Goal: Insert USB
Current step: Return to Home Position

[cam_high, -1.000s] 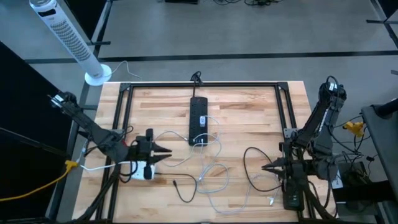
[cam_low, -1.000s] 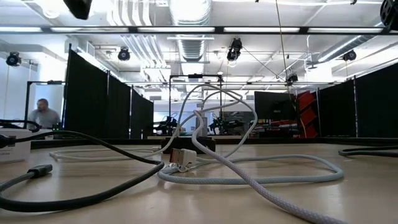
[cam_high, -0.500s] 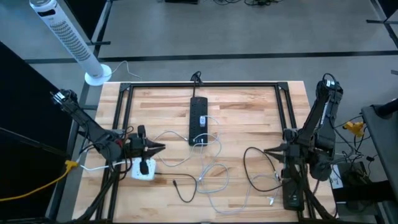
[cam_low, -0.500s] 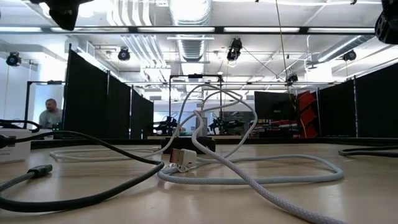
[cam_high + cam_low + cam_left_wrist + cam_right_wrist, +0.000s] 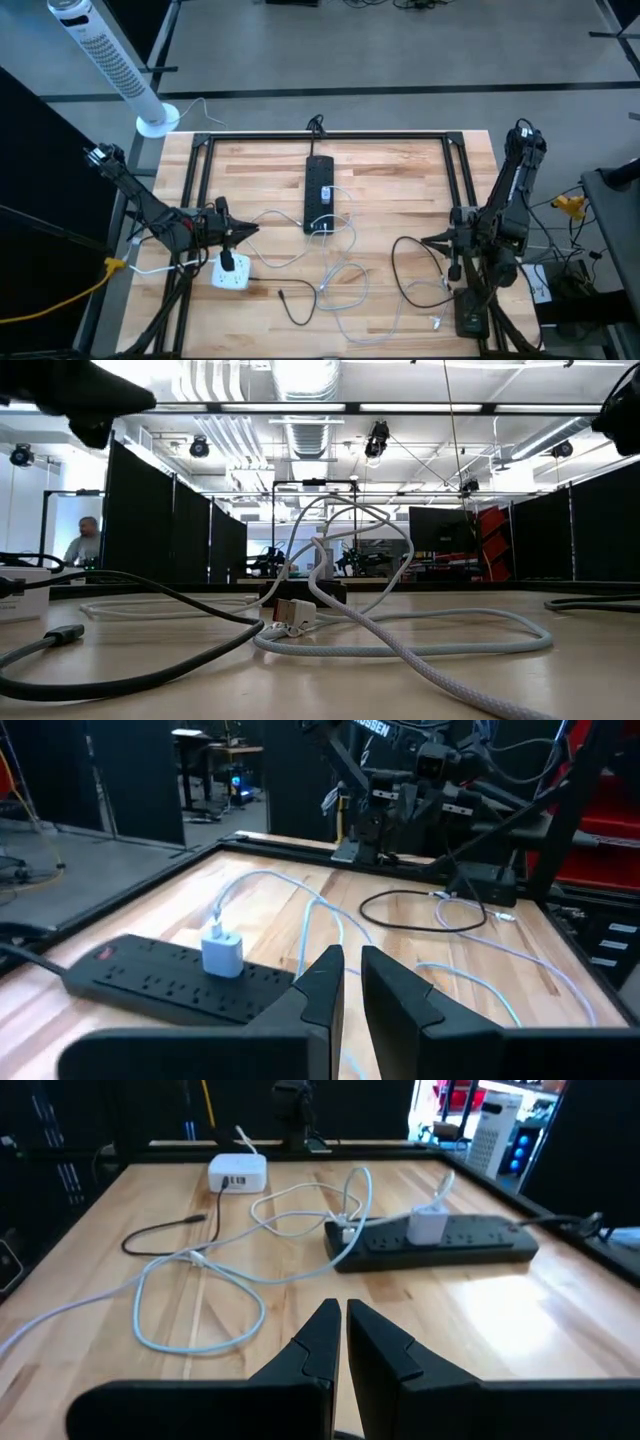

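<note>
Pulling back toward the bench's left edge, the left gripper [image 5: 235, 233] still partly covers the white charger adapter [image 5: 230, 272] from above, as it did a second ago. The right gripper [image 5: 432, 241] has come down lower. Both pairs of fingers sit narrow, almost together, with nothing between them.

The black outlet extension [image 5: 319, 190] lies along the middle of the bench, nearer the far edge, with a white plug [image 5: 326, 194] seated in it and cables meeting its near end. Nothing on the bench has shifted, and I judge the plugging not yet finished.

The left wrist view shows the white plug standing upright in the sockets, where the high view gives only a speck. The right wrist view shows a black cable [image 5: 165, 1232] lying near the adapter; whether it reaches the ports I cannot tell. Only the low view catches a person [image 5: 85, 542] in the room well behind the bench.
</note>
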{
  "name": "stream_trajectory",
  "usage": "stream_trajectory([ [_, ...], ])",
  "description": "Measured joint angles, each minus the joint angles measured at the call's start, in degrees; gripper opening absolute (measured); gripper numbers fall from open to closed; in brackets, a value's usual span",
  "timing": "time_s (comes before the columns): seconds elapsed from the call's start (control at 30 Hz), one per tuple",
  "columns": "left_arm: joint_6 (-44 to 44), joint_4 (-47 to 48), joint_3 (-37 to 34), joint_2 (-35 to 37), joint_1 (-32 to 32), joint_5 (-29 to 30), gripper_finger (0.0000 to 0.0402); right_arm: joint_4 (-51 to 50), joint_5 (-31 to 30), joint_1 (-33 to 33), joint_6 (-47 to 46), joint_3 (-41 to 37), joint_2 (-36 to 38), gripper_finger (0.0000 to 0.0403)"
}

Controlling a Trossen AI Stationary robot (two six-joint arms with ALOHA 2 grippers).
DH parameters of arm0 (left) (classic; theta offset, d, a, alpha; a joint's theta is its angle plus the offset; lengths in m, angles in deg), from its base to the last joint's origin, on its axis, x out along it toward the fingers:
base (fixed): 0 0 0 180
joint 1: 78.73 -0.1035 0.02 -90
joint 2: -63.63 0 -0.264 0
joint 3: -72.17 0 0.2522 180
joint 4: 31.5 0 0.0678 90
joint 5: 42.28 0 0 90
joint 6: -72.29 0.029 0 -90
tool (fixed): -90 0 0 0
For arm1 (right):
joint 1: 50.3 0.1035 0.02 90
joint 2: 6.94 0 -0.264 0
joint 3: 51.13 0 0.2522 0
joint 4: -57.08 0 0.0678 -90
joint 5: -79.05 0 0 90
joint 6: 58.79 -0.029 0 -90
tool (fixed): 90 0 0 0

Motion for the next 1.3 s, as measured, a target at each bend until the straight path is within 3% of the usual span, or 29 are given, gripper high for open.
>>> stream_trajectory([
  [0.13,2.60,-5.82,-1.32,0.63,-0.12,-3.16,0.0026,9.32,-0.33,-0.04,2.58,-4.65,1.84,0.0006],
  [0.3,5.38,-10.24,-1.40,-1.07,-0.49,-4.34,0.0025,27.17,0.95,-0.98,14.20,-9.45,2.88,0.0006],
  [0.4,5.92,-12.05,-1.38,-2.83,-1.51,-4.32,0.0025,44.62,9.05,-4.88,27.70,-12.09,3.10,0.0004],
  [0.57,6.00,-13.93,-1.44,-4.11,-3.18,-6.54,0.0025,62.61,29.90,-15.33,41.96,-14.21,1.84,0.0001],
  [1.0,6.01,-13.47,-1.44,-4.21,-3.54,-6.83,0.0025,65.18,65.43,-45.49,46.18,-14.61,-3.24,0.0000],
  [1.1,6.24,-12.98,-1.44,-2.74,-3.49,-6.81,0.0025,65.15,68.87,-48.24,47.46,-15.04,-2.79,0.0000],
  [1.3,4.28,-8.91,-4.37,2.24,-3.43,-6.68,0.0025,64.79,69.29,-48.61,47.49,-18.55,0.11,0.0000],
])
